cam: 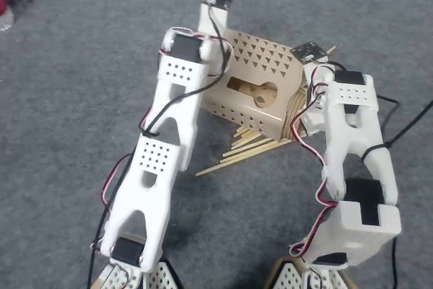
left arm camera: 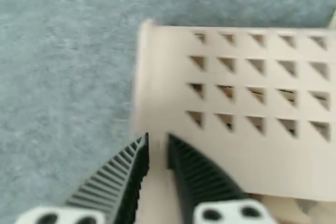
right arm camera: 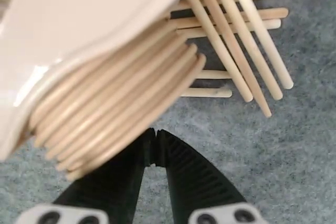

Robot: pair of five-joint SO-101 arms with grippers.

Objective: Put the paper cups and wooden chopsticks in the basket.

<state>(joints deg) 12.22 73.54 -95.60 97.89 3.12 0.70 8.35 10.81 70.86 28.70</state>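
Observation:
The wooden basket [cam: 260, 65], with triangular holes, stands tipped on the grey carpet. Loose wooden chopsticks [cam: 247, 150] fan out from under its front right corner. My left gripper [left arm camera: 157, 145] sits at the basket's [left arm camera: 252, 145] far left corner, with its jaws closed to a narrow gap over the wall's edge. My right gripper [right arm camera: 154, 142] is shut and empty, low over the carpet at the basket's right side. Just ahead of it a stack of nested paper cups lies under a pale curved surface [right arm camera: 89, 19], with chopsticks [right arm camera: 241, 40] crossed beyond. A rounded pale shape [cam: 265, 94] shows through the basket's handle hole.
Grey carpet [cam: 81, 99] covers the table, with open room to the left and in front of the basket. A small red and dark object [cam: 5, 1] sits at the far left edge. The two arm bases [cam: 223, 275] stand at the near edge, with cables along each arm.

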